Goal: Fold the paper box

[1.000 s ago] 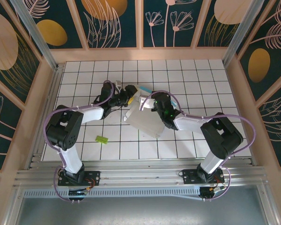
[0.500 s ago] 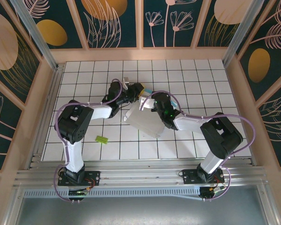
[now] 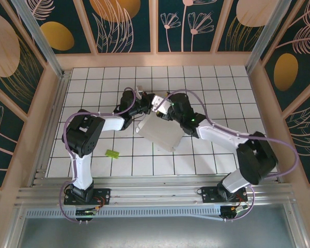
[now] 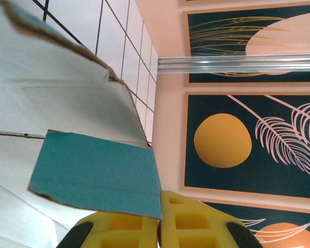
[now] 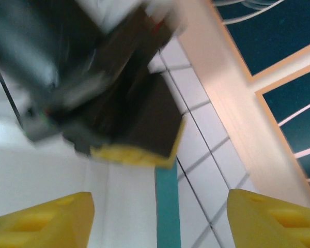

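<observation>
- Robot test cell in a lab, not a home or a shop.
- Boxed in by a pale wooden frame (image 3: 155, 60) holding decorative wall panels (image 3: 113, 20): dark teal, with gold discs and line-drawn leaves, like a staged backdrop.
- Floored with a white bench (image 3: 206, 82) ruled in a black grid.
- Fronted by aluminium rails (image 3: 155, 196), with two robot arms bolted on side by side: left arm (image 3: 78, 173), right arm (image 3: 222, 135).
- Braced at the back corners by slanting aluminium posts (image 3: 37, 36).
</observation>
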You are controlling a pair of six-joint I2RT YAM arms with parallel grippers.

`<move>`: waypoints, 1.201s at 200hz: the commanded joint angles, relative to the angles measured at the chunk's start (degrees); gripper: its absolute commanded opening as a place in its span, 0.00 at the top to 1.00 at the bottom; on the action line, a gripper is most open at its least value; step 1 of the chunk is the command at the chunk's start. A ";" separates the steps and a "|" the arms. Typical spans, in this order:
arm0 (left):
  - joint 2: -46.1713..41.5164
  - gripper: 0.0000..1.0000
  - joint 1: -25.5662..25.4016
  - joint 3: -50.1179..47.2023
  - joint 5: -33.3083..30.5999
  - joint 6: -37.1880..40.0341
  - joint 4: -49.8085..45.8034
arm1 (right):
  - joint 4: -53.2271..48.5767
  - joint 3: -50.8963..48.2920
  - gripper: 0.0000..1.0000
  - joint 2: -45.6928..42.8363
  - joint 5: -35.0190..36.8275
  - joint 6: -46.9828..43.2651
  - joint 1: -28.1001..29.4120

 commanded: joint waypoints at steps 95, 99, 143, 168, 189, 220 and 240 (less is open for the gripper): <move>0.09 0.92 0.01 1.36 -0.48 1.37 -0.35 | -20.03 22.35 0.24 14.40 -56.09 55.41 -26.83; 0.09 0.92 -0.01 1.36 -0.49 1.37 -0.40 | -20.88 22.88 0.24 15.43 -56.88 54.96 -26.91; 0.06 0.92 -0.01 1.71 -0.55 1.54 -0.79 | -22.71 24.18 0.28 23.19 -60.44 53.89 -26.83; -0.10 0.91 -0.10 1.62 -0.81 1.73 -1.05 | -20.81 23.13 0.33 25.18 -61.85 54.91 -26.80; -0.07 0.88 -0.08 1.44 -0.84 1.75 -1.14 | -21.67 23.24 0.34 26.97 -61.24 54.84 -26.42; -0.11 0.86 -0.09 1.43 -0.88 1.75 -1.14 | -24.46 24.13 0.38 29.06 -59.17 53.16 -26.02; -0.15 0.86 -0.10 1.45 -0.88 1.88 -1.30 | -24.51 24.02 0.42 29.52 -58.56 52.98 -26.07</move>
